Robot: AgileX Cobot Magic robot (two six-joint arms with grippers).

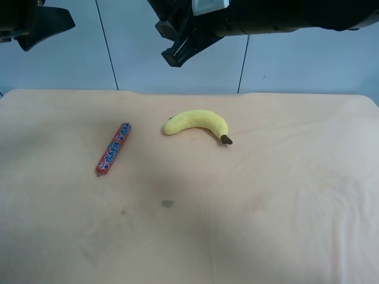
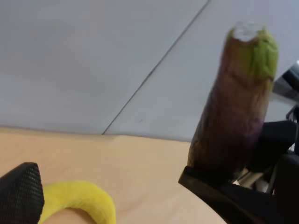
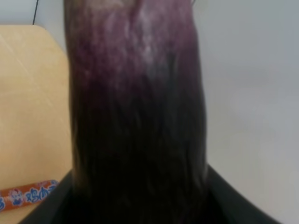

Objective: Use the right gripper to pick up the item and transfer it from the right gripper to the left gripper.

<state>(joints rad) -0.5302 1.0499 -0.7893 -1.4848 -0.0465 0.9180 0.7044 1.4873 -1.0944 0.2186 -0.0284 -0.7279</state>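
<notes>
The eggplant (image 3: 135,116), dark purple fading to lilac, fills the right wrist view. It stands between the black fingers of my right gripper (image 3: 140,212), which is shut on it. In the left wrist view the eggplant (image 2: 233,107) stands upright with its green stem end on top, its lower end in black jaws. One mesh-textured fingertip (image 2: 18,193) of my left gripper shows far to the side of the eggplant, apart from it. In the exterior high view the arm with the white bracket (image 1: 177,50) is raised at top centre. The other arm (image 1: 41,21) is at top left. The eggplant is out of that view.
A yellow banana (image 1: 198,124) lies on the tan table (image 1: 266,207) below the raised right gripper; it also shows in the left wrist view (image 2: 79,203). A red-and-blue sausage stick (image 1: 113,149) lies to its left; it also shows in the right wrist view (image 3: 28,196).
</notes>
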